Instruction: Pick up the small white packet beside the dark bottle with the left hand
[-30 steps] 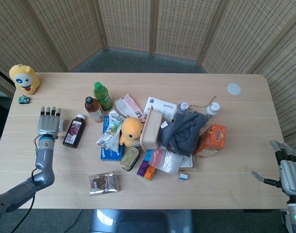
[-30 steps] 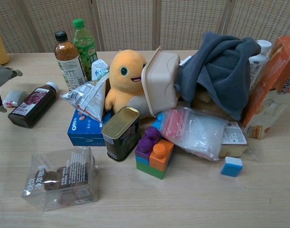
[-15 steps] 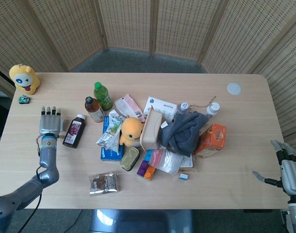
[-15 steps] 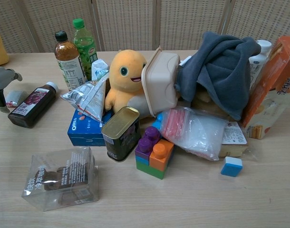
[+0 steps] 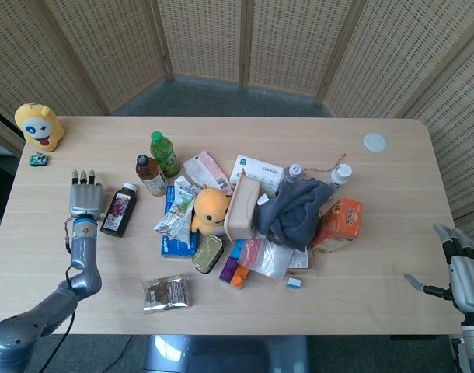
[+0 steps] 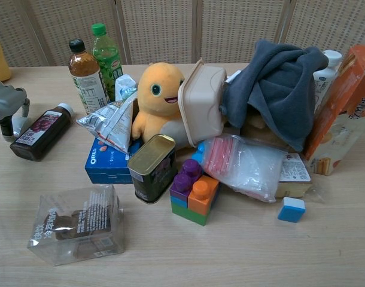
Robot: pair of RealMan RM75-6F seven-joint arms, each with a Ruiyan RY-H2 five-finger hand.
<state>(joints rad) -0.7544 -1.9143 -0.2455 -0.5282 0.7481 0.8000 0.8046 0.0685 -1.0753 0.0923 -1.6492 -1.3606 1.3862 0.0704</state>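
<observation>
The dark bottle (image 5: 118,210) lies flat on the table's left side, also at the left in the chest view as the dark bottle (image 6: 40,133). The small white packet (image 6: 19,124) lies against the bottle's left side, partly hidden by my left hand (image 6: 5,100). That hand hangs just above the packet with its fingers pointing forward, holding nothing. From the head camera my left hand (image 5: 85,200) sits right next to the bottle and covers the packet. My right hand (image 5: 458,268) rests open at the far right edge.
A brown tea bottle (image 5: 151,175) and a green bottle (image 5: 165,153) stand behind the dark bottle. A snack bag (image 6: 109,122), blue cookie box (image 6: 103,165) and orange plush (image 6: 155,98) crowd its right. A clear packet (image 6: 78,224) lies near the front.
My left hand has slid right towards the dark bottle and now hangs over the white packet, hiding more of it. The right hand has stayed put.
</observation>
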